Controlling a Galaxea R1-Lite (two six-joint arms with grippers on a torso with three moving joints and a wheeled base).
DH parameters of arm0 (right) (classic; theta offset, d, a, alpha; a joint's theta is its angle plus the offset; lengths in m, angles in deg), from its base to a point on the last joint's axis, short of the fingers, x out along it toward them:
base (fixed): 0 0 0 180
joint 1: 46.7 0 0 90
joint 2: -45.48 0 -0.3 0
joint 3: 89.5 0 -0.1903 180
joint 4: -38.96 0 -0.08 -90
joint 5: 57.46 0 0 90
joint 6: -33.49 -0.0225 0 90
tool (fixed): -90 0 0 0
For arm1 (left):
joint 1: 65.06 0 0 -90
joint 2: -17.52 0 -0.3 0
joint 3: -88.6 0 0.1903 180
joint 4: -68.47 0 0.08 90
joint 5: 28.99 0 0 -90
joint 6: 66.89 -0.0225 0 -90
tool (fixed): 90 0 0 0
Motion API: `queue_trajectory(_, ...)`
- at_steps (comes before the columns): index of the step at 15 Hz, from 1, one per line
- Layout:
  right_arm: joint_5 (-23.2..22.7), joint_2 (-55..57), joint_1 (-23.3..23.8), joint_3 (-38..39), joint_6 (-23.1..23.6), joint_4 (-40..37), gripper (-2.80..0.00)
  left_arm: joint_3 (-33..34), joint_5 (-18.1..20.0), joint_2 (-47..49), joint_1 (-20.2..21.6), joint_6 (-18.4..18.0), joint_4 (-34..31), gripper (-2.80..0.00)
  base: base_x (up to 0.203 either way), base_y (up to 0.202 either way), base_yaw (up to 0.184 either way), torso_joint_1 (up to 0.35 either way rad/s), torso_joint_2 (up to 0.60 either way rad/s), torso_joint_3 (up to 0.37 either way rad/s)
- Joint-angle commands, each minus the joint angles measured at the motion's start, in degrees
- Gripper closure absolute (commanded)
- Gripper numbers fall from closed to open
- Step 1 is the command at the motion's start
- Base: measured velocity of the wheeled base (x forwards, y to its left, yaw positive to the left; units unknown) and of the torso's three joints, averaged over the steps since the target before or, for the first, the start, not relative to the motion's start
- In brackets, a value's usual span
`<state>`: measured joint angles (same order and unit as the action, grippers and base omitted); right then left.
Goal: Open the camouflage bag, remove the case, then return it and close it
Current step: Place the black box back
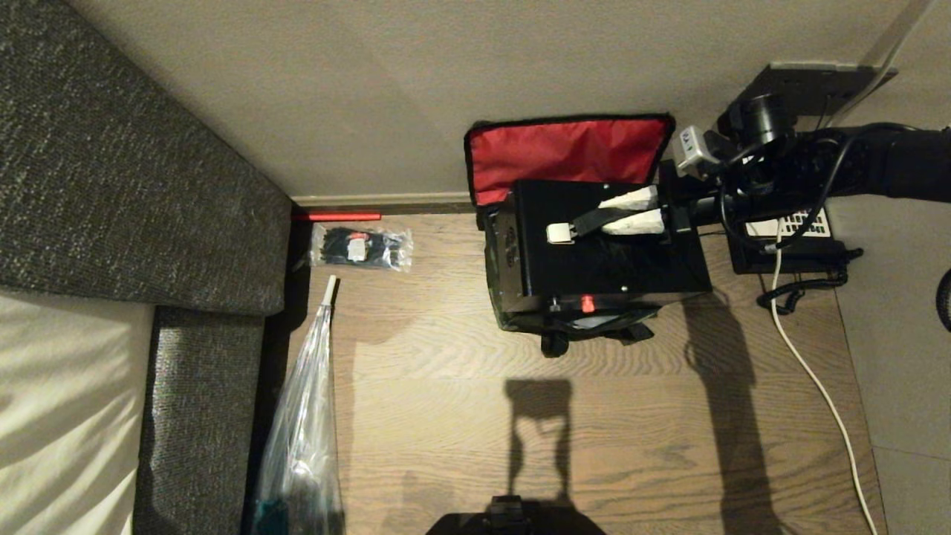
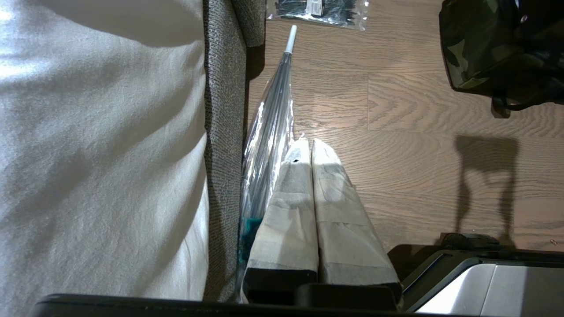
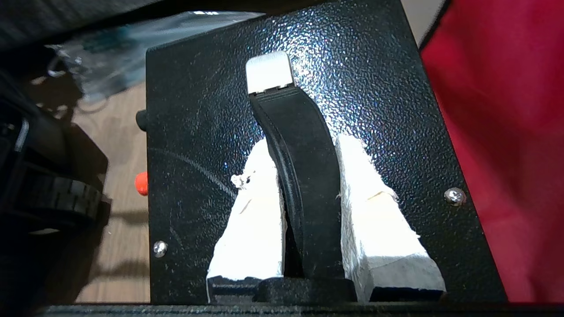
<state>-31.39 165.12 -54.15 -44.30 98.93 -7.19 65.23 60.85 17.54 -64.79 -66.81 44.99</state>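
Gripping the curved black handle (image 3: 304, 185) on top of the case (image 1: 602, 253), the right gripper (image 1: 630, 210) has its two white padded fingers (image 3: 374, 220) pinched against the handle's sides, one on each side. The handle's white end cap (image 3: 269, 75) sticks out past the fingertips, toward the left edge of the case lid.

Near to far, taking the case as landmark:
- Nearest the robot's base: bare wooden floor (image 1: 461, 401) with arm shadows on it. The left gripper (image 2: 308, 145) hangs high over this floor, well apart from the case, its fingers pressed together and holding nothing. A clear-wrapped umbrella (image 1: 304, 416) lies to the case's left, along the grey sofa (image 1: 134, 163).
- Case: black, speckled top, small red spot (image 1: 587, 303) on its near face. It sits in the mouth of the camouflage bag (image 2: 476, 48), whose sides and black straps show just under the case's near edge; how deep it sits cannot be told.
- Behind the case: the bag's red lid lining (image 1: 565, 156), standing open against the wall.
- Left of the case, near the wall: a clear packet of black ties (image 1: 362, 247).
- Right of the case: a black desk phone (image 1: 787, 238), partly hidden under the right arm.
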Motion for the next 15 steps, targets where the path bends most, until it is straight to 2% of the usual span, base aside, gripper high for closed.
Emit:
queue_trajectory(1, 0.6, -1.07, 0.78, 0.07, -0.52, -0.32, 0.0, 0.09, -0.02, -0.11, 0.08, 0.01, 0.02, 0.0, 0.0, 0.0, 0.0, 0.0, 0.0, 0.0)
queue_trajectory(3, 1.12, -2.01, 1.03, -0.01, -4.64, 0.41, 0.0, 0.09, -0.02, -0.11, 0.0, 0.01, 0.02, 0.0, 0.0, 0.0, 0.0, 0.0, 0.0, 0.0)
queue_trajectory(6, 2.51, -1.49, 1.03, -0.02, -5.08, 3.14, 0.0, 0.09, -0.02, -0.11, 0.08, 0.01, 0.02, 0.0, 0.0, 0.0, 0.0, 0.0, 0.0, 0.0)
queue_trajectory(12, 4.79, -1.57, 1.56, 0.08, -5.75, 2.31, 0.0, 0.17, -0.02, -0.11, 0.0, 0.01, 0.02, 0.0, 0.0, 0.0, 0.0, 0.0, 0.0, 0.0)
queue_trajectory(15, 7.42, -0.83, 2.03, 0.08, -6.0, 2.72, 0.0, 0.09, -0.02, -0.11, 0.08, 0.01, 0.02, 0.0, 0.0, 0.0, 0.0, 0.0, 0.0, 0.0)
